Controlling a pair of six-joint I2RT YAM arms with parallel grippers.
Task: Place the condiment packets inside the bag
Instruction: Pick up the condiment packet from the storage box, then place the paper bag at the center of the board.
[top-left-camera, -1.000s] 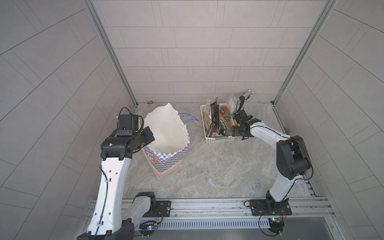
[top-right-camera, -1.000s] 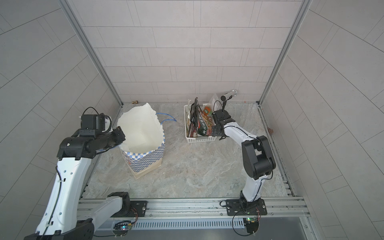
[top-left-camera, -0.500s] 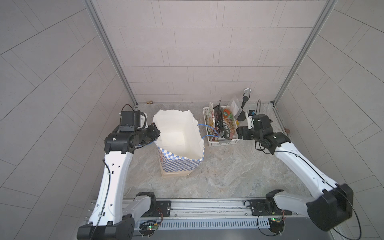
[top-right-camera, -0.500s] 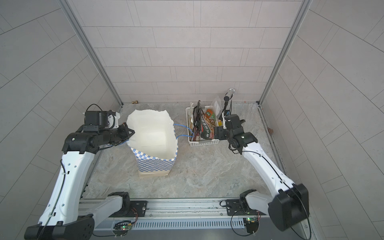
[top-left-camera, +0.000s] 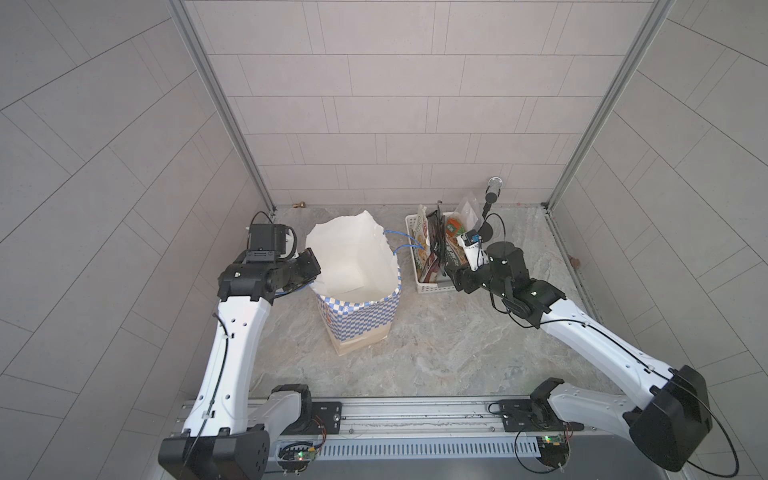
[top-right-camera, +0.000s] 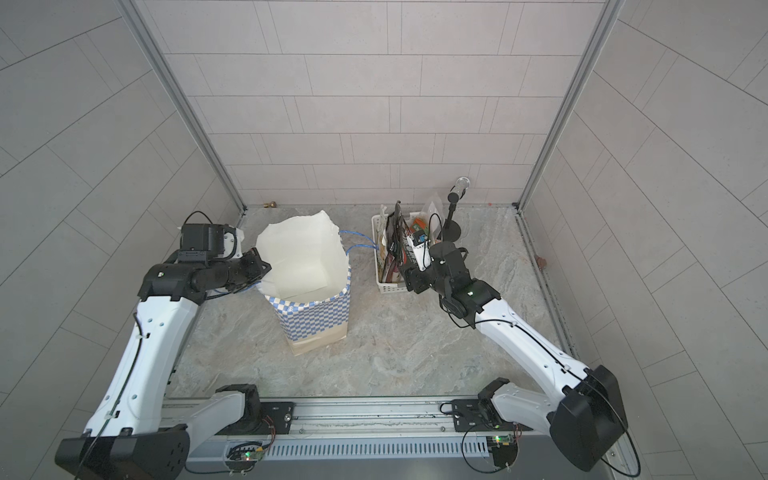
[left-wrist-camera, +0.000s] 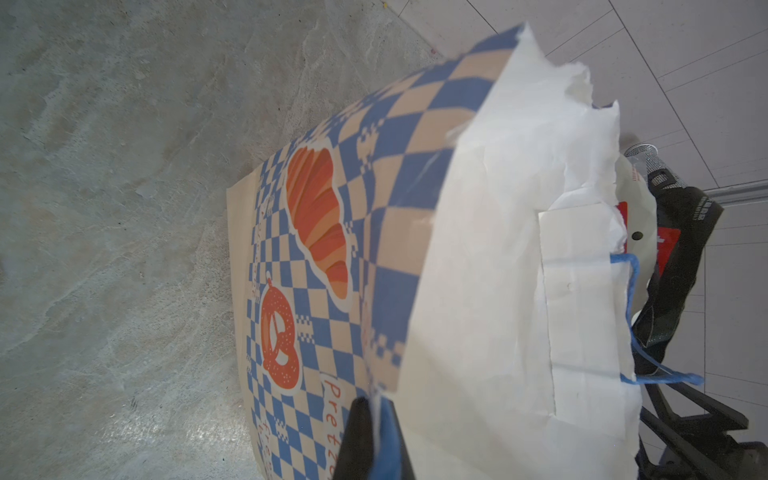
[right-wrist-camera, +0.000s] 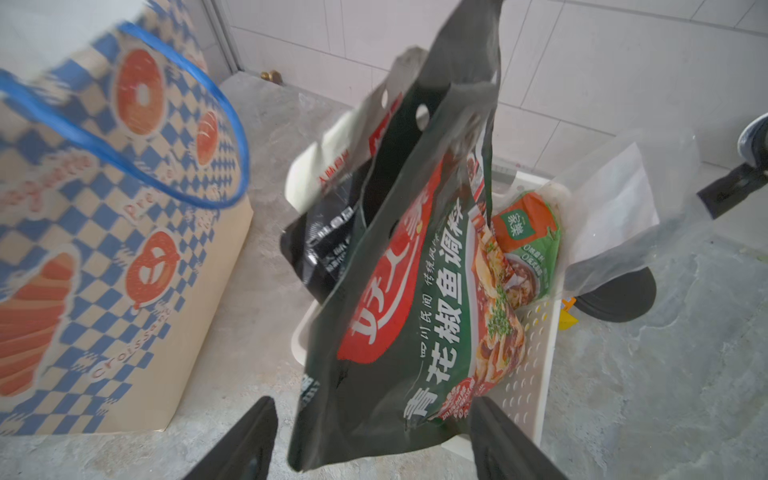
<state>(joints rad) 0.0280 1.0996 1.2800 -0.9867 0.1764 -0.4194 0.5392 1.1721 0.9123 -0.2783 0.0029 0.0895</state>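
The checked bag (top-left-camera: 361, 316) (top-right-camera: 316, 311) stands upright with its mouth open. My left gripper (top-left-camera: 309, 270) (left-wrist-camera: 374, 440) is shut on its left rim, where a blue cord handle attaches. Several condiment packets (top-left-camera: 434, 245) (top-right-camera: 395, 249) stand on edge in a white basket (top-left-camera: 428, 286). My right gripper (top-left-camera: 451, 270) (right-wrist-camera: 374, 436) is open at the basket's near end. Its fingers straddle the lower corner of a dark packet with a red label (right-wrist-camera: 399, 291), with a gap on one side. Behind it are a black packet (right-wrist-camera: 328, 241) and a green and orange one (right-wrist-camera: 528, 232).
A clear pouch (right-wrist-camera: 615, 208) leans at the basket's far side. A microphone on a round black stand (top-left-camera: 492, 195) (top-right-camera: 455, 195) rises just right of the basket, near the back wall. The bag's free handle (right-wrist-camera: 166, 124) hangs between bag and basket. A small yellow block (right-wrist-camera: 567, 318) lies beside the basket (right-wrist-camera: 532, 353).
The left arm has drawn the bag rightward toward the basket and set it upright. The right arm's elbow has dropped low, and its jaws are open around the dark packet's lower corner.
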